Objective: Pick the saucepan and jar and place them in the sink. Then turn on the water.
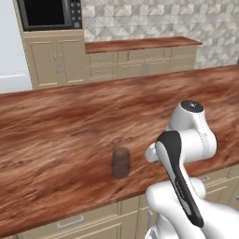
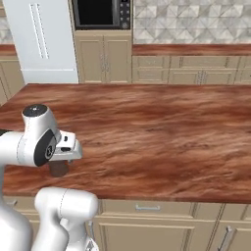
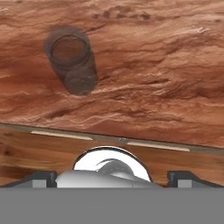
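The jar [image 1: 121, 162] is a small brownish translucent cylinder standing upright on the wood counter [image 1: 56, 135], close to its front edge. In the hand view the jar [image 3: 72, 63] appears from above at the upper left, its mouth open. My gripper [image 3: 113, 178] hovers over the counter's front edge, to the right of the jar and apart from it. Its dark fingertips [image 3: 43, 177] stand wide apart, open, with nothing between them. In the right base view my hand covers the top of the jar [image 2: 59, 169]. The saucepan, the sink and the water are out of view.
The broad counter stretches away to the right [image 2: 186, 142]. Beige drawers and cabinets [image 2: 147, 220] run below its front edge. Behind stand a second counter [image 1: 140, 44], a built-in microwave [image 1: 49, 13] and a white fridge [image 2: 41, 39].
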Tool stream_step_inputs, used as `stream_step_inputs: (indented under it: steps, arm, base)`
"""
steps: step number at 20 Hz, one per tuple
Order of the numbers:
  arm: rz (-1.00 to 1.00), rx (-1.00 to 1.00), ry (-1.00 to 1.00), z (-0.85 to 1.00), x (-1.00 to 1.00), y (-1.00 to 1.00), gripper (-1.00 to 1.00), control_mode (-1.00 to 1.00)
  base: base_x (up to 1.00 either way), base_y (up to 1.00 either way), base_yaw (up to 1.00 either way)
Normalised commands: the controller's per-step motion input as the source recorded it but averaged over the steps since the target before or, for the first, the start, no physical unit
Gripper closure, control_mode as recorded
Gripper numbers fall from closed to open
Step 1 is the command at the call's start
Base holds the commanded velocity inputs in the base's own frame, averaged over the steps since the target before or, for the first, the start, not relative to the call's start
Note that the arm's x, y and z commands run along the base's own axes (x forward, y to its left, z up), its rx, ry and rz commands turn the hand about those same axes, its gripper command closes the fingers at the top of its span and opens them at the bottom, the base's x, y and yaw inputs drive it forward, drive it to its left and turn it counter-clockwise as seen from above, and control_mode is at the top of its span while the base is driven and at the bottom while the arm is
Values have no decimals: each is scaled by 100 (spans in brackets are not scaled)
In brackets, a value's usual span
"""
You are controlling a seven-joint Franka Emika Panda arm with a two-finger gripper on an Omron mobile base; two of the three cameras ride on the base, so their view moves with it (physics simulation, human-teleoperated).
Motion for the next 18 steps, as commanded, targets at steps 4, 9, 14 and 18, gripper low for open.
stream_step_inputs:
  steps: [4,9,14,18]
  arm:
    - [0,0,0,0,0,0,-100,100]
    - [0,0,0,0,0,0,-100,100]
    - [0,0,1,0,0,4,-100,-100]
    - [-4,-3,18,5,27,37,-100,-100]
  base:
    - [46,1,21]
    - [38,4,20]
    - [0,0,0]
    - [0,0,0]
